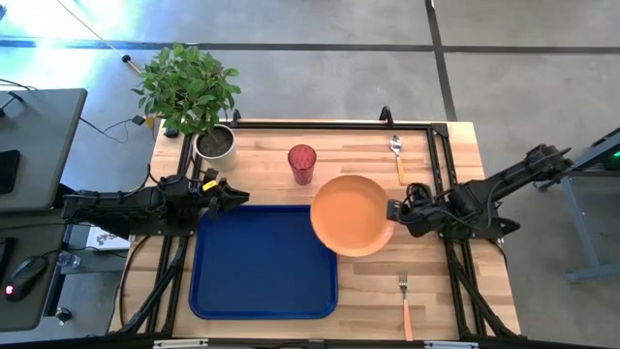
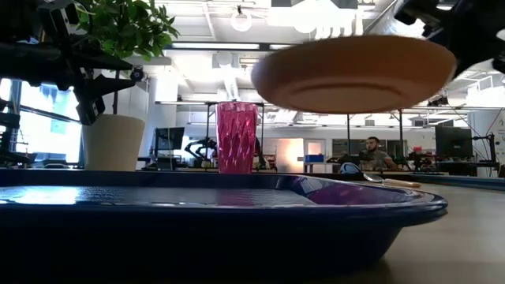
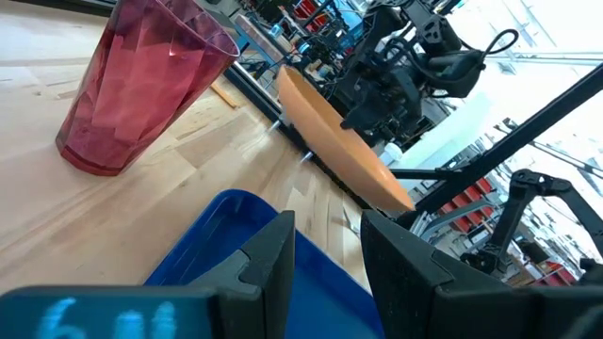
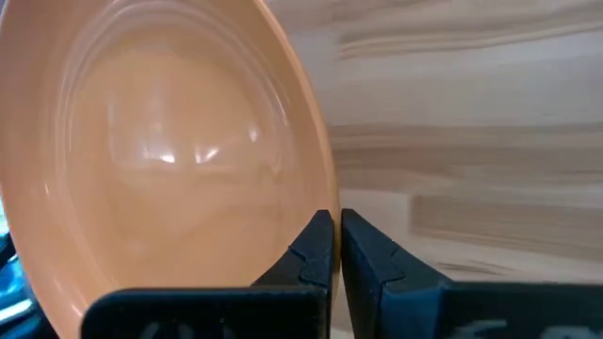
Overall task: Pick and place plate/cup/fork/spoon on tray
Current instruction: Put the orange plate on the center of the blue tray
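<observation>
plate first, seen from above: held off the table at its rim by right gripper, overlapping the far right corner edge of tray, mostly still outside it. cup upright on wood beyond the tray; spoon far right; fork near right, both flat on the table and untouched. left gripper parked at the tray's far left corner, beside plant pot.

low view: plate clearly airborne, tilted a little, above the tray rim, nothing touching below it. cup standing behind the tray. right gripper only partly seen at the upper right.

left wrist view: left gripper with fingers apart, holding nothing, over the tray's blue edge. cup near, plate edge-on farther off in the other arm's grip.

right wrist view: right gripper pinched tight on the plate rim, jaws nearly meeting across the thin edge.

judged step: carrying the plate over to the tray, placing not yet done. next move likely calls for shifting farther over the tray floor, levelling, lowering gently, then releasing; thin rim grip could slip if tilted more.
</observation>
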{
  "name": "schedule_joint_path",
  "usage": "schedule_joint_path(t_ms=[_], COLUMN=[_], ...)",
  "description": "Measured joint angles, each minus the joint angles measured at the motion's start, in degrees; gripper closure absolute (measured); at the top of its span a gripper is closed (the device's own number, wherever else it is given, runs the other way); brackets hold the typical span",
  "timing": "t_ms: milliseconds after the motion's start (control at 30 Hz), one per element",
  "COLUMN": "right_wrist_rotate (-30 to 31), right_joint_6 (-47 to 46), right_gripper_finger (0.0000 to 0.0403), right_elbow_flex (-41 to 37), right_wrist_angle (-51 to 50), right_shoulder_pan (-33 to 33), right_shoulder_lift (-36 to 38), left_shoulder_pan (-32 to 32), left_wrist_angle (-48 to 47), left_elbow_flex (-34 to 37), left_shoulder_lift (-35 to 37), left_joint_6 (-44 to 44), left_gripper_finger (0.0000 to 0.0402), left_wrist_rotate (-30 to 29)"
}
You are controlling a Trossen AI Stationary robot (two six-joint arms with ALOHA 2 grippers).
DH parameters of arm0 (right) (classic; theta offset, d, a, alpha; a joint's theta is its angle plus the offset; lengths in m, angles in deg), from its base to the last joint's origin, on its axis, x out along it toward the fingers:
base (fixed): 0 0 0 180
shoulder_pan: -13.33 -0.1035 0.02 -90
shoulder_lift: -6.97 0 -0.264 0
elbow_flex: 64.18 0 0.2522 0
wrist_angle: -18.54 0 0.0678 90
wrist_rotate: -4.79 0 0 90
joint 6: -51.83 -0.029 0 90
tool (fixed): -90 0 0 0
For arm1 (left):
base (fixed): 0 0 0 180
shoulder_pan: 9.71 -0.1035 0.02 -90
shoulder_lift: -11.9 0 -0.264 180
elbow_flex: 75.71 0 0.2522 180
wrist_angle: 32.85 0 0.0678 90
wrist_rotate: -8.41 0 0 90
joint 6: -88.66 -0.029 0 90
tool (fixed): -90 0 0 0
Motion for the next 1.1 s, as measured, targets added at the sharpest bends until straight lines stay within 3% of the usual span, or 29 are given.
schedule_joint_path(t_ms=[833, 967, 1100], right_wrist_rotate=[4.15, 2.77, 0.76], right_joint_6=[15.03, 15.37, 18.25], right_gripper_finger=[0.0403, 0.0403, 0.0403], right_elbow_flex=[0.00, 3.51, 11.27], right_wrist_angle=[40.51, 41.00, 34.66], right_shoulder_pan=[0.02, 0.11, 1.00], right_shoulder_lift=[-18.32, -21.62, -26.14], left_shoulder_pan=[-0.01, -0.01, 0.00], left_wrist_angle=[0.01, 0.01, -0.01], left_elbow_flex=[0.00, 0.00, 0.00], left_shoulder_lift=[0.00, 0.01, 0.01], left_joint_6=[-0.05, -0.06, -0.15], left_gripper_finger=[0.0287, 0.0287, 0.0287], left_wrist_rotate=[0.00, -0.63, -1.61])
